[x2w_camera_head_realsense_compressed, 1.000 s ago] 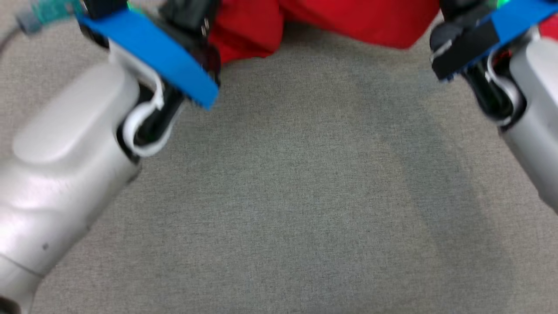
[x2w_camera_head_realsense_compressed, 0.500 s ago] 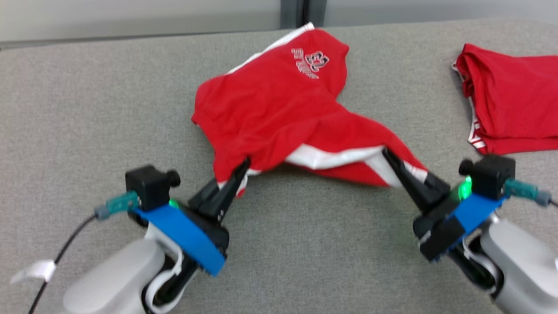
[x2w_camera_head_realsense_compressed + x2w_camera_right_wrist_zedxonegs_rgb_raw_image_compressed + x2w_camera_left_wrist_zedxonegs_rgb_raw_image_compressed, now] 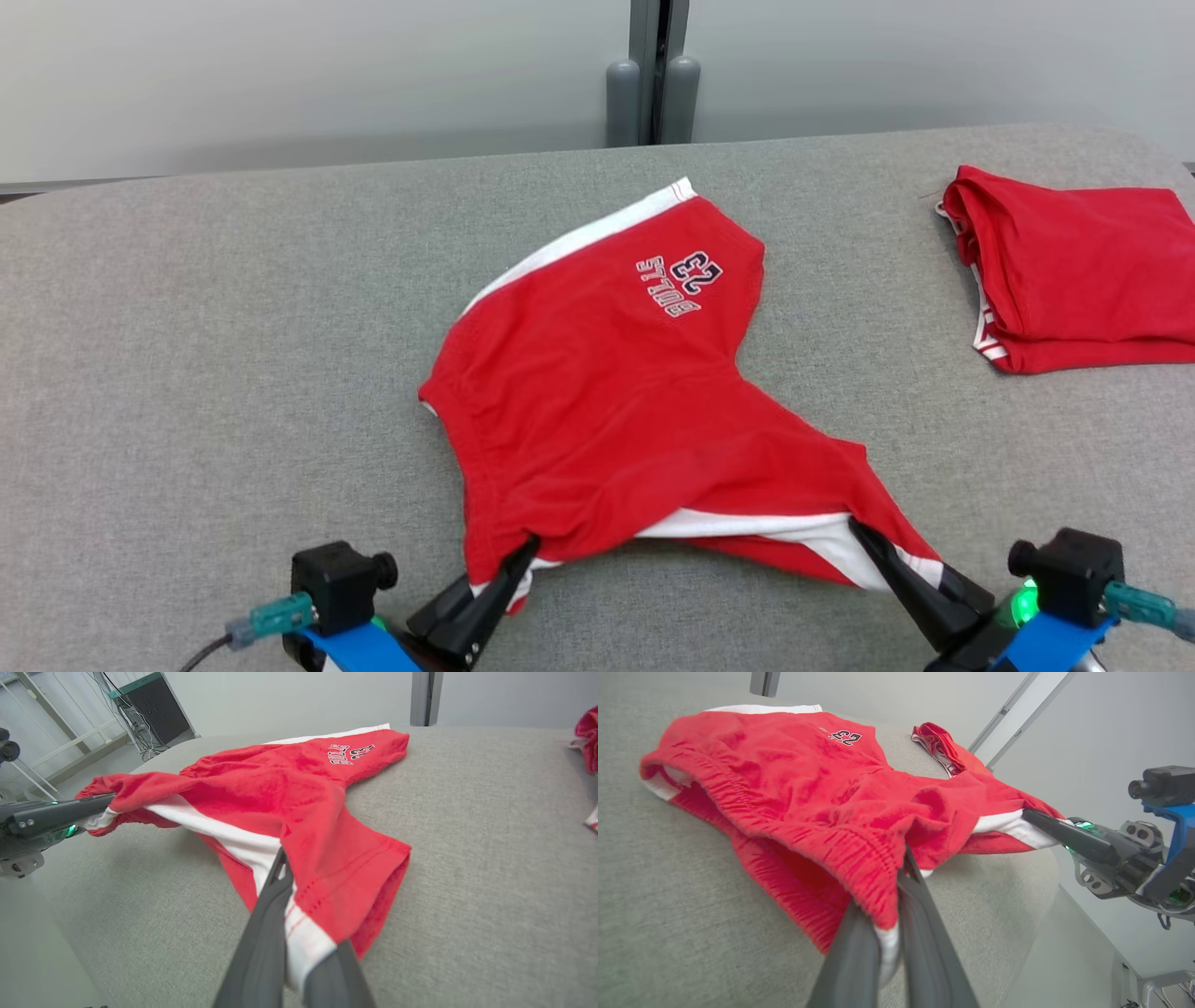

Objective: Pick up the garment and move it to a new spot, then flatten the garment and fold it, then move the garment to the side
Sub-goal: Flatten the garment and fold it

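Garment (image 3: 597, 420), crumpled red shorts, white-trimmed

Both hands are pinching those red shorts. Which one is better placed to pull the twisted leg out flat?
Probably the right. The right hand is shut on that twisted leg's hem of the red shorts; the left hand pinches the waistband corner, better as an anchor.

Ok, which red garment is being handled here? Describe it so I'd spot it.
On the grey table, look at the middle, not the far right. The red shorts there lie spread out, printed 23, pinched by the left hand and right hand; the other red garment sits folded, untouched.
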Tool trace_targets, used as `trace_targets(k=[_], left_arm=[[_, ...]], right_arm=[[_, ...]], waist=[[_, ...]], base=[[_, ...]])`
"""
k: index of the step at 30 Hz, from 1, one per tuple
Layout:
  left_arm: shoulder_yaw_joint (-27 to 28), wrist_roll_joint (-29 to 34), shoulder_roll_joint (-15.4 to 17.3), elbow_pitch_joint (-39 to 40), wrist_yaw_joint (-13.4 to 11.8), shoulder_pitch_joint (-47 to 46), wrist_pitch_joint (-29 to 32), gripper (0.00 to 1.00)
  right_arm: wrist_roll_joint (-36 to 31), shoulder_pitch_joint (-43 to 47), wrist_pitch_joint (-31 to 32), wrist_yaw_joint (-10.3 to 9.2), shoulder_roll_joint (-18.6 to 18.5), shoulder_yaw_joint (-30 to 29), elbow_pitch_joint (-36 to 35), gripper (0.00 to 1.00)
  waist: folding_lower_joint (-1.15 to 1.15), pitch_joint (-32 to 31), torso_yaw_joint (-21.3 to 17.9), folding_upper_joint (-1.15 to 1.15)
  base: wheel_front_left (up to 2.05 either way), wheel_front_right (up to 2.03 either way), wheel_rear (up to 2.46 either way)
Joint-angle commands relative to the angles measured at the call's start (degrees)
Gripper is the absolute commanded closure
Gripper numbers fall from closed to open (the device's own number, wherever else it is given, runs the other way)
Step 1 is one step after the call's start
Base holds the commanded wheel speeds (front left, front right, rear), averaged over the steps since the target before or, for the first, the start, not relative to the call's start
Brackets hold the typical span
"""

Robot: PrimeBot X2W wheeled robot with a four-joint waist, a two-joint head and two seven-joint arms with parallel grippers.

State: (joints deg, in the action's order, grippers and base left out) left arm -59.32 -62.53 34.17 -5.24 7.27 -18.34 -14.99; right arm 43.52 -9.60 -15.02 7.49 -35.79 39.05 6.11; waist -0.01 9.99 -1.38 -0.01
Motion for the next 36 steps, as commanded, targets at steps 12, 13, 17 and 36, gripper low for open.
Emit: trace_targets(k=[12, 13, 17, 36], left_arm=[[4.3, -0.7, -2.5, 6.4, -0.6, 0.5, -0.3, 1.0], [5.0, -1.1, -2.7, 6.4, -0.5, 0.2, -0.3, 1.0], [6.7, -1.9, -4.4, 5.4, -0.2, -1.7, -0.3, 1.0], [7.5, -4.2, -13.6, -6.6, 0.2, -15.9, -0.2, 1.0]], right_arm=[[-0.8, 1.7, -0.2, 0.01, -0.6, -9.1, -4.1, 1.0], [-0.8, 0.8, -0.2, 0.01, -0.9, -9.4, -4.1, 1.0], [-0.2, -4.1, 0.6, 0.01, -2.0, -8.8, -3.1, 1.0], [5.6, -38.6, 7.6, 0.01, -6.3, 7.4, 11.0, 1.0]], waist=[[0.01, -0.6, 1.1, 0.01], [0.01, -0.4, 1.3, 0.01], [0.01, 0.7, 2.5, 0.01], [0.01, 12.1, 9.2, 0.01]], base=[[0.0, 0.0, 0.0], [0.0, 0.0, 0.0], [0.0, 0.0, 0.0], [0.0, 0.0, 0.0]])
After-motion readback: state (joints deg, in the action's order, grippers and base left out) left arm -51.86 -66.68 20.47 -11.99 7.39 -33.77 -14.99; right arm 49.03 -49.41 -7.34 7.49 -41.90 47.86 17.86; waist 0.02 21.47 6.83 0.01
